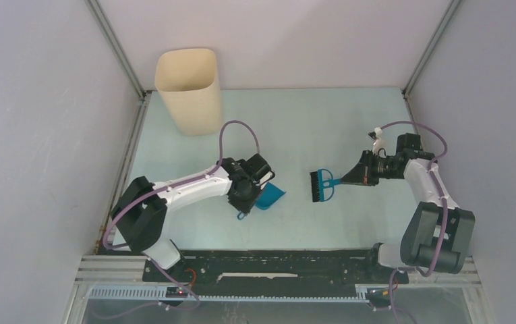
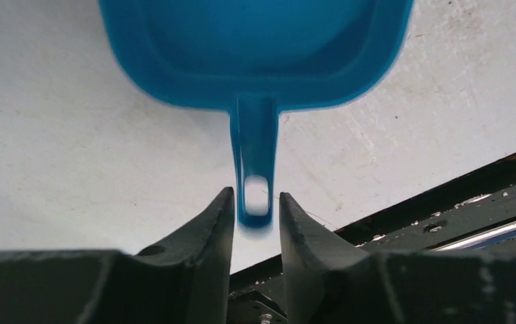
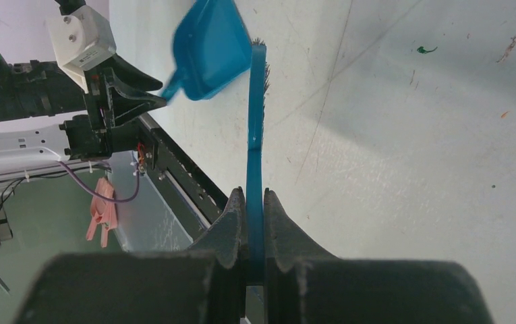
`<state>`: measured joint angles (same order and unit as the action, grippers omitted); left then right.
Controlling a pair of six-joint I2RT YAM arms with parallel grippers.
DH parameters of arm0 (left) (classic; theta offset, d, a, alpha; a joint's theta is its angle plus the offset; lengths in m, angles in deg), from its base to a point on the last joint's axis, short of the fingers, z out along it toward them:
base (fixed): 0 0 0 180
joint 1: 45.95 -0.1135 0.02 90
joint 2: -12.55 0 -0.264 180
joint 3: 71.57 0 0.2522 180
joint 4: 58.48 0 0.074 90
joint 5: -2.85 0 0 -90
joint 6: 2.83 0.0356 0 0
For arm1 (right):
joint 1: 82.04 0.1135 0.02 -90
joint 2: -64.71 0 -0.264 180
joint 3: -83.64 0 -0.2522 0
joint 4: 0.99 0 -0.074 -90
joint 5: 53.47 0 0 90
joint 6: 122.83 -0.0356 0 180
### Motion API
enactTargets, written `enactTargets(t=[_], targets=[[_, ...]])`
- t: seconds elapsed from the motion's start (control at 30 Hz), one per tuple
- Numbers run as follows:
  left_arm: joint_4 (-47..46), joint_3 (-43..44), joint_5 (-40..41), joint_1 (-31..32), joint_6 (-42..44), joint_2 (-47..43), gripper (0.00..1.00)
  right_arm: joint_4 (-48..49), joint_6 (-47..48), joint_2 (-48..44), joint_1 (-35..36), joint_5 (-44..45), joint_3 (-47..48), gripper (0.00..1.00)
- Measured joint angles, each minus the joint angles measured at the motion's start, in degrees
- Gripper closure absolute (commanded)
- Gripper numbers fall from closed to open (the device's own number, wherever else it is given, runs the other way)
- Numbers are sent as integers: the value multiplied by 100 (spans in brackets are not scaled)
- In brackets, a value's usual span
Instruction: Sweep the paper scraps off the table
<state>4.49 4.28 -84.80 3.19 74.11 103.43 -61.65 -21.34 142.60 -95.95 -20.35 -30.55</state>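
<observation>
My left jaws release the dustpan [image 2: 255, 47] handle, right jaws clamp the hand brush [image 3: 255, 135]; a green fleck [image 3: 427, 49], perhaps paper, lies nearby.

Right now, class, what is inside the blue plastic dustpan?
Only bare blue plastic shows inside the dustpan; nothing lies in the visible part. Its front falls outside the left wrist view.

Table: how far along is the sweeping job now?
Done, apparently: the table looks clear from above, and the dustpan looks empty. In hand: left claw is releasing the dustpan, right claw holds the brush. Remaining: one green speck, perhaps.
</observation>
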Motion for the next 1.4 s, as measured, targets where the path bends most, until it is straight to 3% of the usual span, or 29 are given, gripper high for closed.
enactTargets(t=[0.33, 0.63, 0.83, 1.0, 1.23, 1.4], targets=[[-122, -214, 168, 2, 114, -470, 52, -17, -15, 310, 101, 199, 48, 100], [-603, -284, 1351, -39, 103, -2000, 41, -1231, 1185, 1764, 1471, 361, 1152, 100], [-675, -328, 1714, -181, 101, -2107, 41, -2144, 1873, 2549, 2013, 282, 1322, 100], [-673, -328, 1810, -352, 101, -2068, 41, -2151, 1790, 2605, 2485, 295, 1329, 100], [-671, -328, 1827, -358, 101, -2026, 42, -1700, 1434, 2723, 2931, 476, 1353, 90], [-673, -328, 1845, -358, 101, -2006, 42, -1458, 1220, 2798, 2922, 627, 1357, 64]])
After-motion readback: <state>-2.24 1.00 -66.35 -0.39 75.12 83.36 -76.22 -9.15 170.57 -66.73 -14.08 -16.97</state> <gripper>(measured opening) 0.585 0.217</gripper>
